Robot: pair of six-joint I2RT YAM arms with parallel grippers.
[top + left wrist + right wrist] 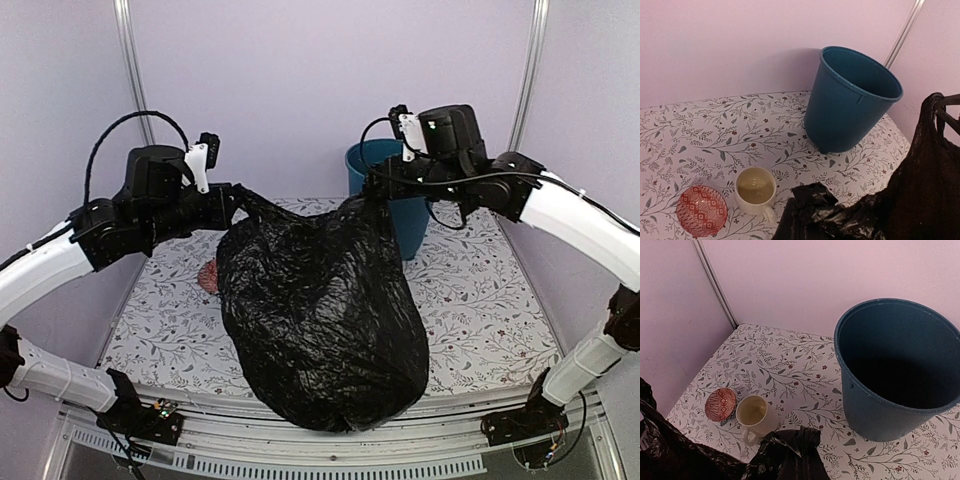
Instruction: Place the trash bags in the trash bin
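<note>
The black glossy trash bag [320, 310] hangs empty between my two grippers, its bottom down at the table's near edge. My left gripper [240, 196] is shut on the bag's upper left corner, which is pulled taut. My right gripper [374, 190] is shut on the bag's upper right edge. The teal trash bin [385, 165] stands upright at the back right, just behind the right gripper, its mouth open and empty [900, 370]. The bin also shows in the left wrist view [850, 100]. Bunched bag plastic [825, 212] [785, 455] hides the fingers in both wrist views.
A cream mug [755, 187] [752, 412] and a red patterned bowl [701, 210] [720, 403] sit on the floral table [480, 300] at the left, behind the bag. The bowl peeks out in the top view [208, 277]. Walls close off the back and sides.
</note>
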